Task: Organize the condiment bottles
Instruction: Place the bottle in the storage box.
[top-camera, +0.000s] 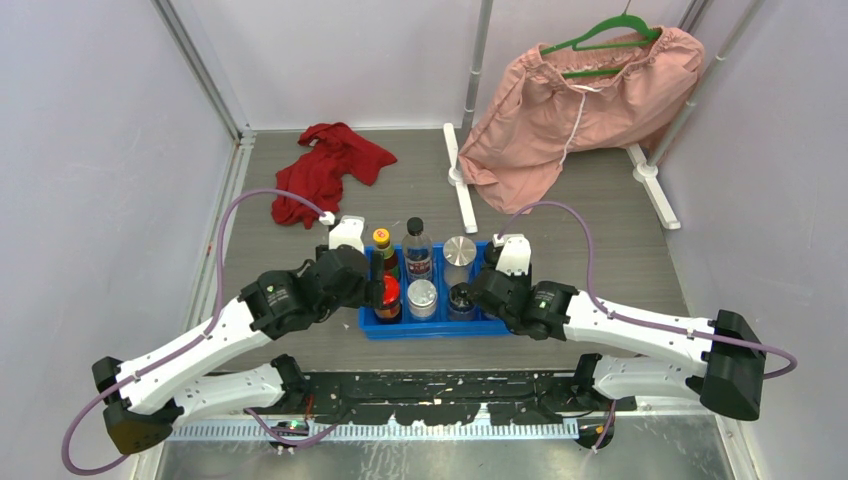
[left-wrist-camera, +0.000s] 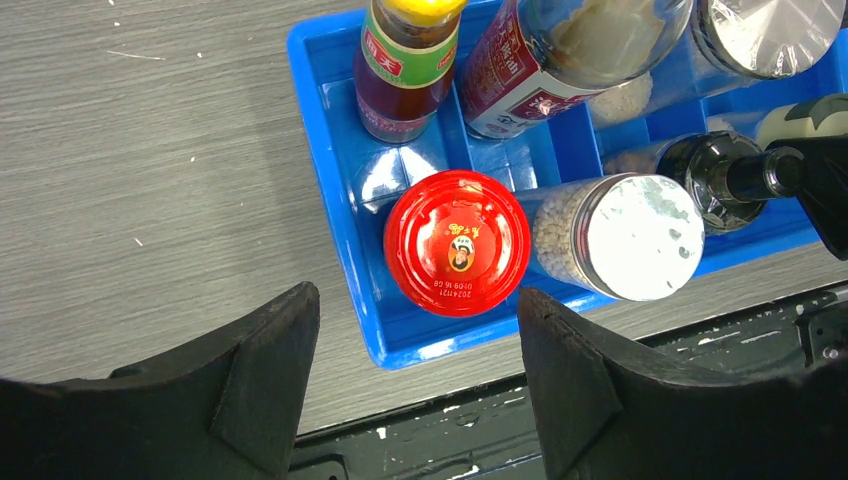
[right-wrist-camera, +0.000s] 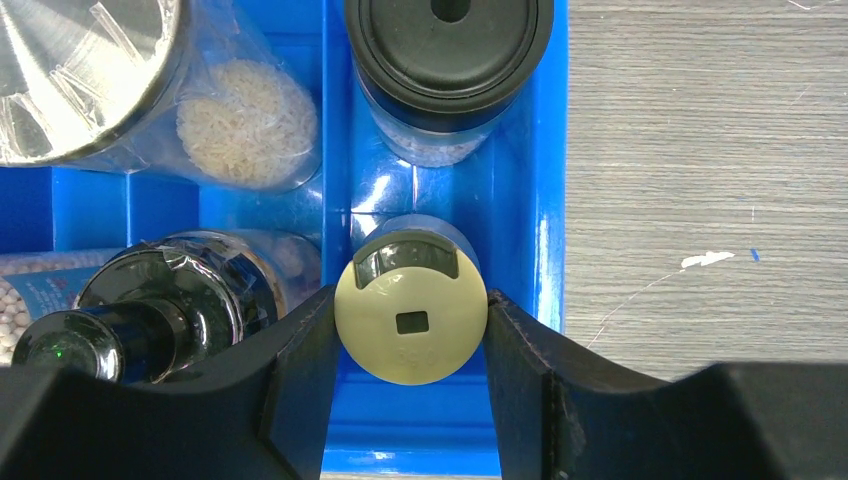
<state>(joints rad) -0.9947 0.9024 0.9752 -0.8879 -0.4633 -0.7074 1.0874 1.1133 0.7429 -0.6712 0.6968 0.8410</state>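
Observation:
The blue tray (top-camera: 432, 327) holds the condiment bottles. In the back row stand a yellow-capped dark bottle (top-camera: 382, 241), a black-capped clear bottle (top-camera: 416, 247) and a silver-lidded jar (top-camera: 460, 250). Nearer are a red-capped jar (left-wrist-camera: 457, 243), a silver-capped jar of pale beads (left-wrist-camera: 625, 237) and a dark bottle (right-wrist-camera: 150, 315). My left gripper (left-wrist-camera: 415, 298) is open; the red cap lies just past its fingertips, not between them. My right gripper (right-wrist-camera: 410, 298) is shut on a beige-capped bottle (right-wrist-camera: 411, 325) in the tray's near right compartment, one finger against each side of the cap. A black-lidded jar (right-wrist-camera: 448, 45) stands behind it.
A red cloth (top-camera: 330, 165) lies at the back left of the grey table. A pink garment on a green hanger (top-camera: 580, 100) hangs from a white rack (top-camera: 458, 175) at the back right. A black strip (top-camera: 440, 395) runs along the table's near edge.

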